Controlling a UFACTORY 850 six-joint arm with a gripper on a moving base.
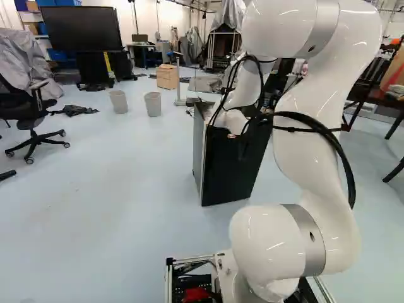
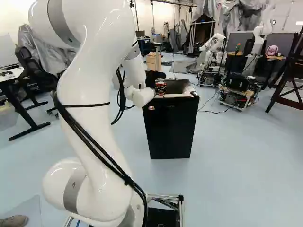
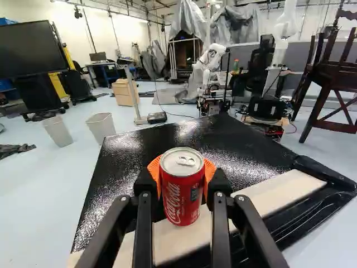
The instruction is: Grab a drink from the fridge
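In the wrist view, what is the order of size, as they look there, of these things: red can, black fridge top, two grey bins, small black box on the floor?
1. Black fridge top
2. Red can
3. Two grey bins, alike, so not ranked against each other
4. Small black box

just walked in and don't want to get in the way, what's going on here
A white robot arm is reaching over a small black fridge. Its gripper is closed on a red soda can, with an orange pad against each side. The can is upright over the fridge's top; I can't tell whether it still touches it. So the robot has its drink in hand, but the can is at the fridge, not delivered anywhere.
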